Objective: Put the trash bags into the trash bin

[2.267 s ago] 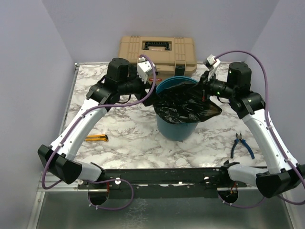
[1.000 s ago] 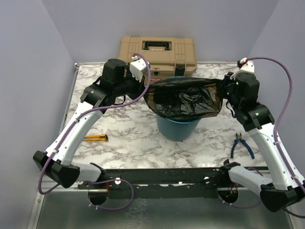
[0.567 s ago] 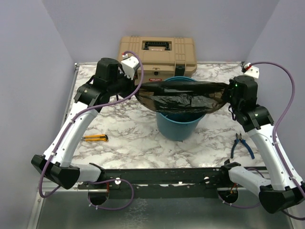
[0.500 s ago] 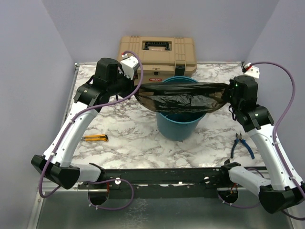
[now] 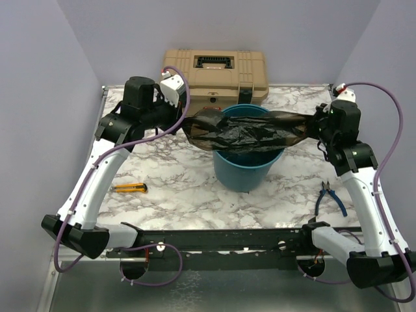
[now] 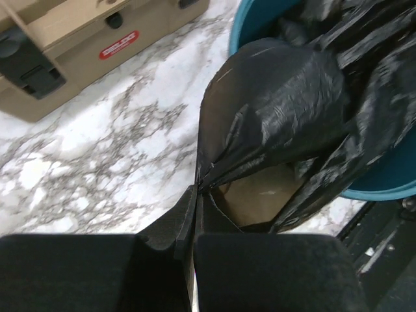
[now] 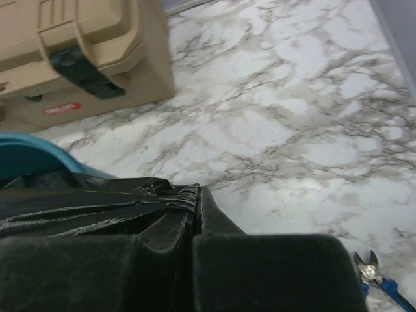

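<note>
Both arms have swung outward over the last couple of seconds. The trash bag (image 5: pixel 250 133) was bunched in the bin mouth and is now drawn into a taut band across it.

- Left gripper (image 5: pixel 186 123): at 10 o'clock of the trash bin (image 5: pixel 244 170), jaws pressed together on a gathered corner of film. The wrist view shows the pinch right at the tips.
- Right gripper (image 5: pixel 314 127): at 2 o'clock, clamped the same way on the opposite edge.
- Bag: its middle is stretched across above the bin mouth. Both ends hang outside the rim and are not hooked over it.

Risks, as judged:
- Thin film stretched this hard could tear at either pinch, or slide out of one.
- More outward pull could lift the middle farther from the bin.
- Uneven lowering could drag on the rim and tip the bin.

Surface: white-grey marbled table (image 5: pixel 175 179), flat.
- Tan toolbox (image 5: pixel 214 73) at the bin's 12 o'clock.
- Yellow utility knife (image 5: pixel 132 188) at 8 o'clock.
- Blue pliers (image 5: pixel 329 197) at 4 o'clock.

Room: plain lavender walls (image 5: pixel 45 78) close in on three sides.
</note>
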You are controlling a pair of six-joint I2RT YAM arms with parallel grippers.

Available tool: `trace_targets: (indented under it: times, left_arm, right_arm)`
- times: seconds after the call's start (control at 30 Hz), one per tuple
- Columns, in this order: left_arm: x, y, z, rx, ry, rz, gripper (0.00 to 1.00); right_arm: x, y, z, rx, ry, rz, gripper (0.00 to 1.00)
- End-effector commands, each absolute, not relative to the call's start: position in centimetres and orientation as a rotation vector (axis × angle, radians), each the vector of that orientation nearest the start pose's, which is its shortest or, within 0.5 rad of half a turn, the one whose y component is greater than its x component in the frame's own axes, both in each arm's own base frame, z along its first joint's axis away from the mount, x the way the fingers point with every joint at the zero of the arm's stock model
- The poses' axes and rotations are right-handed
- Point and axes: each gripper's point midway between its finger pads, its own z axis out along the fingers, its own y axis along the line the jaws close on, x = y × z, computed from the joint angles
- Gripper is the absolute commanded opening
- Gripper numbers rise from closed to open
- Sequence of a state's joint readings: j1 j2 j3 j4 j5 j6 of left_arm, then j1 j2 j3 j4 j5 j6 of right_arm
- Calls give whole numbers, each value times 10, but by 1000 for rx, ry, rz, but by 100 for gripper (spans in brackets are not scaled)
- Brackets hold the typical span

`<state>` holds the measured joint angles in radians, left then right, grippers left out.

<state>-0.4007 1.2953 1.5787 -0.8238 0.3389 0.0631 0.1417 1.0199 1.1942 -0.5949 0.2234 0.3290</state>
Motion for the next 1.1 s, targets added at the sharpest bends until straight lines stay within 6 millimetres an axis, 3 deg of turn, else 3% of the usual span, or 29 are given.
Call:
trace_targets:
  times: [0.0, 0.17, 0.37, 0.57, 0.77, 0.9, 1.0, 1.07]
  left_arm:
    - [301, -218, 354, 728, 1933, -757, 0]
    - [331, -227, 347, 664, 1974, -759, 0]
    - [370, -213, 334, 517, 2012, -698, 0]
    - [385, -197, 335, 428, 1988, -673, 0]
    - [391, -169, 290, 317, 2101, -593, 0]
    - [383, -168, 259, 321, 2180, -656, 0]
    - [372, -172, 253, 344, 2196, -711, 0]
    - [366, -172, 262, 341, 2172, -717, 0]
  right_arm:
    - [333, 61, 307, 147, 1997, 295, 1]
    - [353, 65, 299, 170, 2026, 308, 1]
    - [381, 52, 289, 233, 2039, 298, 1]
    - [395, 38, 288, 304, 2015, 336, 1]
    - [395, 22, 242, 374, 2106, 336, 1]
    - [389, 27, 213, 358, 2179, 372, 1]
    - [378, 29, 209, 352, 2190, 380, 1]
    - [372, 30, 214, 333, 2174, 384, 1]
